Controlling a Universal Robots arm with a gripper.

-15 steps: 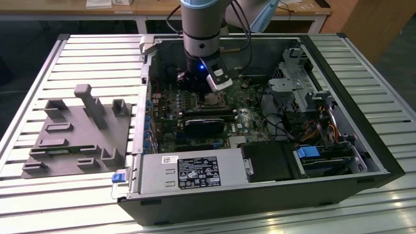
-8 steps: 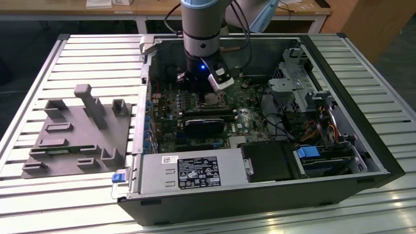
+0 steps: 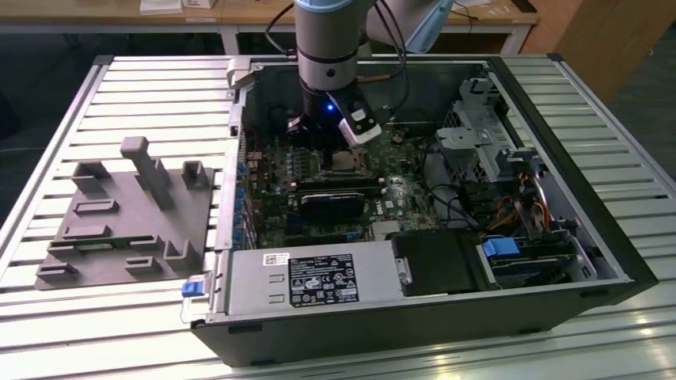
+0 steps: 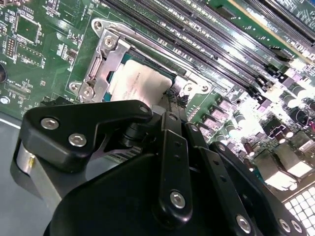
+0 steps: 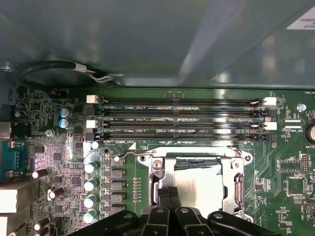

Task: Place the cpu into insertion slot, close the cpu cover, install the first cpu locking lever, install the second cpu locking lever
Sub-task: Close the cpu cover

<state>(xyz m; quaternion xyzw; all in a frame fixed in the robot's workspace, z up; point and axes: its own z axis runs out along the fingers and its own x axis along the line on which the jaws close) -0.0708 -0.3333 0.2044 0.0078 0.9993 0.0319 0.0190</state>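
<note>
A silver-grey arm [image 3: 328, 39] with pale blue joint caps carries a black, silver-screwed pincer [image 4: 173, 99].

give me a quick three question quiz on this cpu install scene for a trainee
1. True or false: the cpu cover is down around the cpu.
2. Which is the gripper nearest to? A the cpu, B the blue drive latch, C the power supply.
3. Fill in: in the exterior view, the grey fixture lies outside the computer case, on that view's ____.
Key: 1 true; 2 A; 3 left.
</note>
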